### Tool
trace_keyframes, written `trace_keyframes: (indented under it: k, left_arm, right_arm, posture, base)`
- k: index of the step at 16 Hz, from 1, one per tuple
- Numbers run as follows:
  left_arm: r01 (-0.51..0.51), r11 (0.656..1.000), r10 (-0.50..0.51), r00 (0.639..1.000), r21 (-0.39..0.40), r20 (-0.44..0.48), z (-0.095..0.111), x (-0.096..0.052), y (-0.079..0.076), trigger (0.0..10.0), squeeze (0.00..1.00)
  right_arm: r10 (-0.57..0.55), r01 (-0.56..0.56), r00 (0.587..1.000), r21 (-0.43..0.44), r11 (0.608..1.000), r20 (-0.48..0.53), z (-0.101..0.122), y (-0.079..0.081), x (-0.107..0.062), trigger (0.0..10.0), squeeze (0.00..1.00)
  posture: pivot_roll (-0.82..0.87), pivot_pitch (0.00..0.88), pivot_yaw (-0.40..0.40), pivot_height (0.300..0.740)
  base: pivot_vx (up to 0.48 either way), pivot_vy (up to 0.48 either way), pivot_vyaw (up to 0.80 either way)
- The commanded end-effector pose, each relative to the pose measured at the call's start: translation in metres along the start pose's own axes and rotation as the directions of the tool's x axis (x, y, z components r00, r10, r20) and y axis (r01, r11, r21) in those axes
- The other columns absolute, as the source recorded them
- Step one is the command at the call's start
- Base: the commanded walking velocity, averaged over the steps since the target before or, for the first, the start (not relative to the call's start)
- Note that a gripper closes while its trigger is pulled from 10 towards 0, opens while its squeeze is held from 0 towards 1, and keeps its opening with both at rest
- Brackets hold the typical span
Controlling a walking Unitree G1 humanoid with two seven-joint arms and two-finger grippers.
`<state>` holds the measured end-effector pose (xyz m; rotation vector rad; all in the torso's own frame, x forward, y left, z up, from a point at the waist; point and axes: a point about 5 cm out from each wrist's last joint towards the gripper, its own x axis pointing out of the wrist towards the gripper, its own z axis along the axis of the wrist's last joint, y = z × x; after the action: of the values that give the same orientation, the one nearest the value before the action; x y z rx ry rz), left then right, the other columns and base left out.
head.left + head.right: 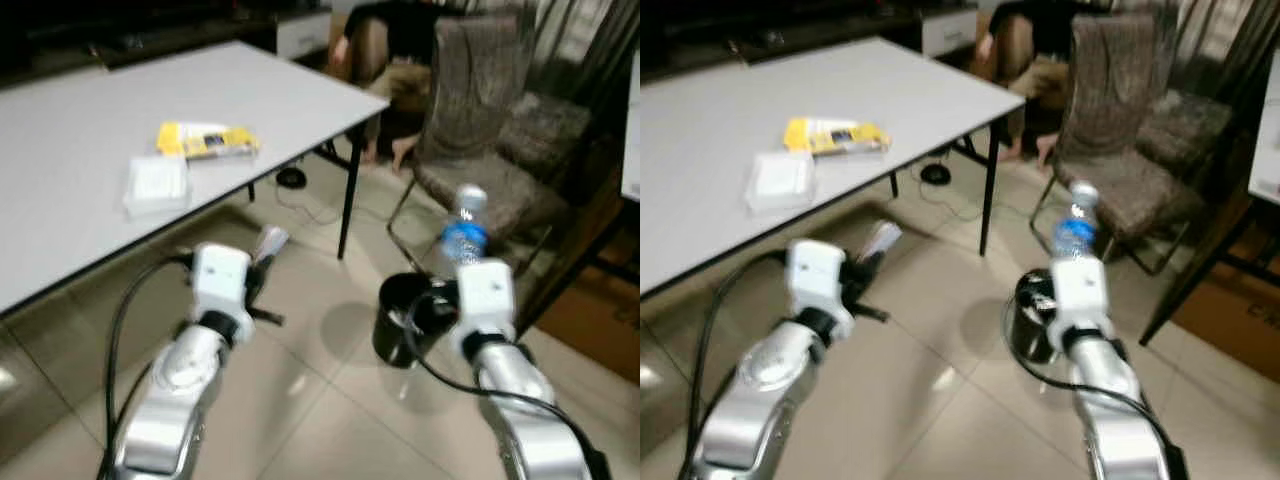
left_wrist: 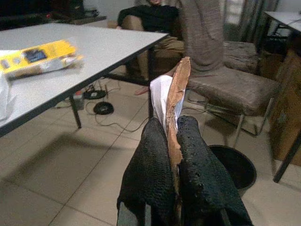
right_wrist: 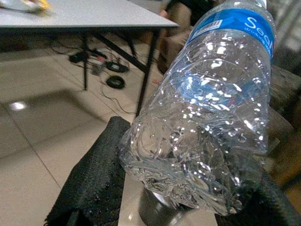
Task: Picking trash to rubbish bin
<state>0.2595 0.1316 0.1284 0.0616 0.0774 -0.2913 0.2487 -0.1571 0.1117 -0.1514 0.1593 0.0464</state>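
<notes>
My right gripper (image 3: 188,188) is shut on a crumpled clear plastic bottle (image 3: 211,108) with a blue label. In the eye views the bottle (image 1: 463,232) stands up from that hand, just above and behind the black rubbish bin (image 1: 408,318) on the floor. My left gripper (image 2: 175,141) is shut on a flat piece of brown and white card (image 2: 173,96). Seen from the head, the card (image 1: 270,241) pokes out of the left hand over the tiled floor, left of the bin (image 2: 233,165).
A white table (image 1: 90,130) stands at the left with a yellow packet (image 1: 207,141) and a clear plastic pack (image 1: 158,183) on it. A brown chair (image 1: 490,120) stands behind the bin. A person (image 2: 150,19) sits at the back. Cables (image 2: 101,107) lie under the table.
</notes>
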Motion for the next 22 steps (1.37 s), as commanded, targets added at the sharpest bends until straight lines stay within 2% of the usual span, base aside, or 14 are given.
trace_keyframes:
  k: [1,2,5,8,11,15,17,22]
  left_arm:
    - [-0.015,0.999,0.015,1.000,0.030,0.011,0.004,-0.001,0.008,10.0,0.00]
    - [-0.010,0.999,0.009,1.000,0.052,0.027,0.004,-0.001,0.007,10.0,0.00]
    - [0.009,0.999,-0.008,1.000,0.040,-0.015,-0.003,-0.002,0.005,10.0,0.00]
    - [0.011,0.996,-0.005,0.998,0.094,-0.063,-0.026,-0.006,0.006,10.0,0.00]
    - [0.026,0.992,-0.008,0.989,0.120,-0.147,-0.053,-0.016,0.007,10.0,0.00]
    - [0.018,0.994,-0.005,0.993,0.106,-0.117,-0.051,-0.014,0.006,10.0,0.00]
    - [0.013,0.994,-0.002,0.994,0.104,-0.106,-0.049,-0.010,0.006,10.0,0.00]
    - [0.020,0.994,-0.009,0.995,0.107,-0.097,-0.048,-0.009,0.007,10.0,0.00]
  right_arm:
    - [0.018,-0.018,1.000,0.002,1.000,0.024,0.005,0.005,0.001,10.0,0.00]
    - [0.017,-0.017,1.000,0.000,1.000,0.021,0.004,0.006,0.001,10.0,0.00]
    - [0.016,-0.016,1.000,-0.003,1.000,0.005,-0.002,0.005,0.001,10.0,0.00]
    - [0.013,-0.012,0.995,0.010,1.000,-0.099,-0.029,0.007,0.002,10.0,0.00]
    - [0.027,-0.027,0.985,0.002,1.000,-0.169,-0.053,0.009,0.000,10.0,0.00]
    - [0.043,-0.042,0.983,0.009,0.999,-0.181,-0.058,0.010,0.002,10.0,0.00]
    - [0.069,-0.075,0.981,-0.025,0.997,-0.180,-0.059,0.013,0.004,10.0,0.00]
    - [0.066,-0.070,0.982,-0.020,0.997,-0.180,-0.060,0.012,0.005,10.0,0.00]
  posture:
    - [-0.03,0.000,-0.044,0.740]
    - [-0.03,0.000,-0.044,0.740]
    - [-0.03,0.000,-0.042,0.740]
    - [-0.03,0.000,-0.042,0.740]
    - [-0.03,0.000,-0.048,0.740]
    - [-0.02,0.000,-0.055,0.740]
    - [-0.03,0.000,-0.051,0.740]
    - [-0.03,0.000,-0.041,0.740]
  base:
    - [0.000,0.480,0.00]
    - [0.000,0.000,0.00]
    - [0.000,0.000,0.00]
    - [0.000,0.000,-0.16]
    - [0.000,0.000,-0.80]
    - [0.000,0.000,-0.80]
    - [0.000,0.000,0.00]
    - [0.223,0.000,0.00]
